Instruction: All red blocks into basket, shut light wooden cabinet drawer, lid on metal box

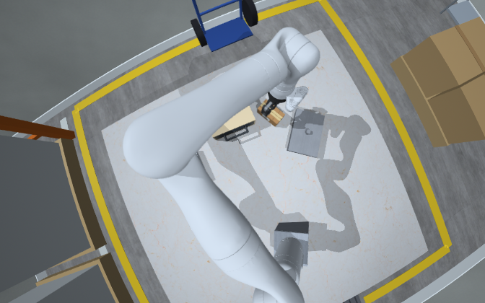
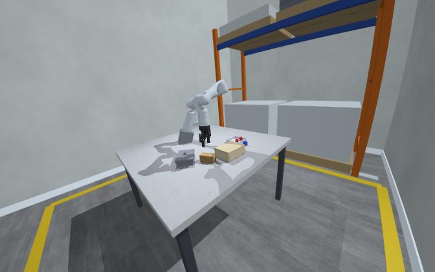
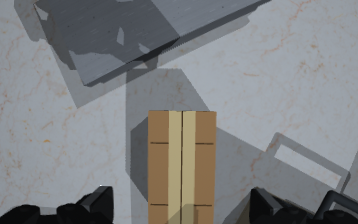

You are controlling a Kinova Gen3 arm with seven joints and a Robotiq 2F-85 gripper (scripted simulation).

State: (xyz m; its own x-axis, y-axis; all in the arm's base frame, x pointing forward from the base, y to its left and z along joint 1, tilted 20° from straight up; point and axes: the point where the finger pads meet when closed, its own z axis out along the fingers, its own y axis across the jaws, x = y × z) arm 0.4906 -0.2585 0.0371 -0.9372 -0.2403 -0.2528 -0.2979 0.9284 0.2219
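Brown wooden box (image 1: 271,112) (image 2: 207,157) (image 3: 182,165) on table (image 1: 372,211) (image 2: 192,199) (image 3: 291,90) | tool (image 1: 265,110) (image 2: 205,143) (image 3: 181,204) above, fingers apart | two red blocks, seemingly in basket (image 2: 229,139)

Looked matt and finely brushed, like grey metal, on the box (image 1: 304,141) (image 2: 184,157) (image 3: 131,35), at 4 o'clock from the brown block (image 1: 276,116) (image 2: 207,157) (image 3: 158,160) seen from above. Appeared smooth and woody on the cabinet (image 1: 241,118) (image 2: 229,150), at 9 o'clock. Could not be told as wood or cardboard on the block. Resembled smooth, orange-veined stone on the table top (image 1: 387,180) (image 2: 165,189) (image 3: 291,90), and satin-smooth plastic on the arm (image 1: 206,112) (image 2: 202,116).
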